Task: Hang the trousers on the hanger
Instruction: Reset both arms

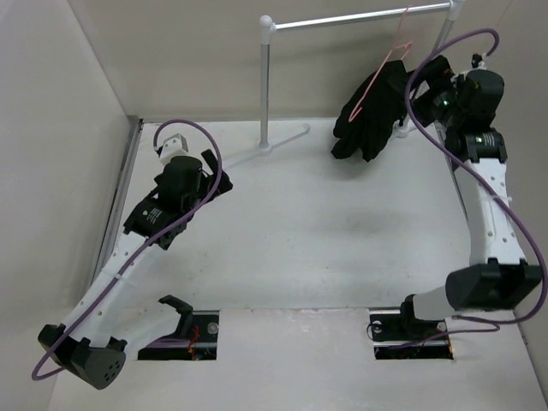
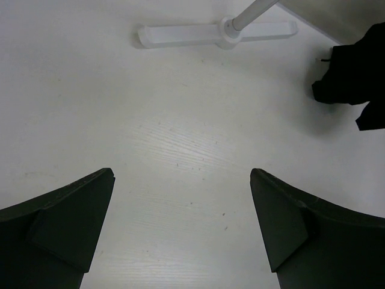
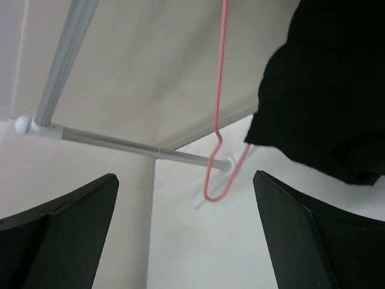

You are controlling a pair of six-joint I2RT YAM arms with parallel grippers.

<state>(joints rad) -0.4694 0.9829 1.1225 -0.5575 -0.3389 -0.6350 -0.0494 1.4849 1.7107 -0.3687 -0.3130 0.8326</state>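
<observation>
both the left hand (image 2: 182, 180) and right hand (image 3: 185, 183) gape wide, empty; trousers (image 1: 374, 107) hang lengthwise down off the hanger (image 3: 219, 90), hook up.

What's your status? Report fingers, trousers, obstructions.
Left fingers open, empty, well above white table. Right fingers open, empty, beside black fabric trousers. Trousers hang on thin pink wire hanger, hooked on white tubular rack. No obstruction seen.

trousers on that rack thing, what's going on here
The black trousers hang bunched on the pink hanger, which is hooked on the white rack at the far right of the table. The right arm is up beside them with its jaws open, holding nothing. The left arm sits well above the table on the other side, jaws open and empty.
</observation>
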